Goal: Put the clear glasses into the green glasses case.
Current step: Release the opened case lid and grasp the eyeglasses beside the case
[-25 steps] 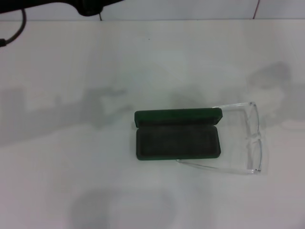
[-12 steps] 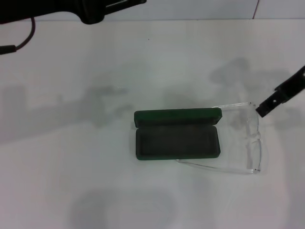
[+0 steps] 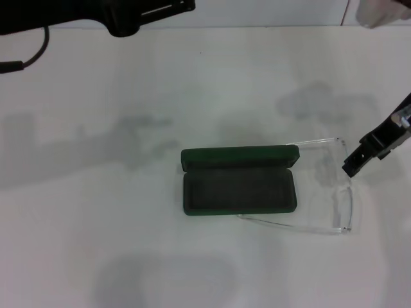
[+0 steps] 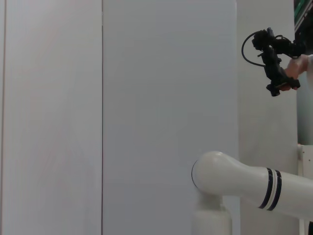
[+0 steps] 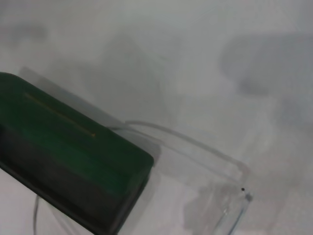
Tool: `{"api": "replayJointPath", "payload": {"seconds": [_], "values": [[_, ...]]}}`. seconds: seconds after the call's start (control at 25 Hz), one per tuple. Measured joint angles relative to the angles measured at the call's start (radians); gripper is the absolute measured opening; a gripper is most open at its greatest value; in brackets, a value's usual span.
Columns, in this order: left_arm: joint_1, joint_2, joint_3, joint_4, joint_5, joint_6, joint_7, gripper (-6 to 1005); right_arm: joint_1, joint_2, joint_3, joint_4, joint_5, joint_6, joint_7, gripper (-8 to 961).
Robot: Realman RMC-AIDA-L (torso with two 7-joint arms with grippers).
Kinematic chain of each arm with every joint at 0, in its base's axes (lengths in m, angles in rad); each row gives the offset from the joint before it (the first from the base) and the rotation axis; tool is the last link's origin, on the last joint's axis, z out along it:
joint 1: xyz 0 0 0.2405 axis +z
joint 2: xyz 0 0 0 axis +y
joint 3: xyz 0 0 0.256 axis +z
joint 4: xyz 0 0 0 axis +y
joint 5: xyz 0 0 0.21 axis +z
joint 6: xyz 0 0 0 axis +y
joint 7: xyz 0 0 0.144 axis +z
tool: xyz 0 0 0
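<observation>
Head view: shows the green case point(image 3: 239, 183) lying open near the middle of the white surface point(image 3: 96, 192), lid tipped up on the far side, lining bare, long axis running left to right. Shows the clear glasses point(image 3: 347, 199) outside the case, flat on the surface just beside its right end. Lens front running near to far, so crosswise to the case. Both thin arms pointing left: one reaching the lid's right corner, the other passing along the near edge of the tray, so the frame brackets that end rather than sitting in it.

Right end effector point(image 3: 353, 168) comes in from the right edge, dark tip over the far half of the lens front, close to the hinge corner. Fingers apart; cannot tell whether touching the plastic yet. Clearly the nearer one. Left end effector point(image 3: 148, 13) hangs high at the far left, well apart from both things, seemingly parked; its fingers are partly open.

Right wrist view: looks down on the lid point(image 5: 73, 147) with its gold line and on the far glasses arm and corner point(image 5: 230, 196) just beside it.

Judging from this: glasses lie directly below and slightly left of the right tip. Probably calls for a grasp at the lens front, then a quarter turn to line the frame up with the case, then a short carry left.
</observation>
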Motion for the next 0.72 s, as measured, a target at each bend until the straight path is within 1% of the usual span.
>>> {"api": "replayJointPath", "payload": {"seconds": [0.32, 0.48, 0.72], "values": [[-0.004, 0.002, 0.0, -0.017, 0.007, 0.008, 0.021, 462, -0.033, 0.008, -0.03, 0.034, 0.029, 0.053, 0.011, 682], [-0.004, 0.002, 0.0, -0.021, 0.012, 0.017, 0.021, 461, -0.036, 0.008, -0.056, 0.055, 0.065, 0.091, 0.013, 676], [-0.005, 0.002, 0.0, -0.035, 0.013, 0.02, 0.021, 462, -0.024, 0.007, -0.069, 0.095, 0.066, 0.102, 0.013, 666]]}}
